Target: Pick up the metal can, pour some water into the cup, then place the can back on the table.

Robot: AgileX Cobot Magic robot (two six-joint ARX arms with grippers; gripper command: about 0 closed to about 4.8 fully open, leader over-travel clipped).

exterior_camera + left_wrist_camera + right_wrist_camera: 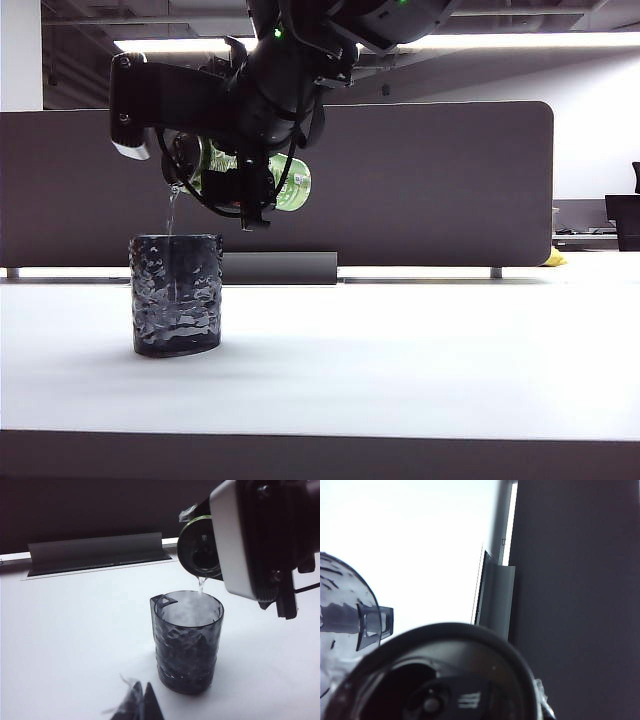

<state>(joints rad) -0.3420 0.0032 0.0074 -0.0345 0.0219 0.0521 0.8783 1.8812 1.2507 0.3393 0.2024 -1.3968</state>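
We hold the can [262, 178] tipped above the cup [176, 294], the right gripper [245, 180] clamped round its body. A thin stream falls from its mouth into the cup. To pour well, we would keep the tilt shallow and the mouth over the rim. Its long axis lies nearly level, mouth leftward in the exterior view. The left gripper [137, 705] waits near the cup; it is shut.

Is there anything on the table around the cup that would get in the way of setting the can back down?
Nothing visible does. The right gripper holds the metal can tipped over the cup, and the table beside the cup looks bare. The left gripper sits well above the table, short of the cup.
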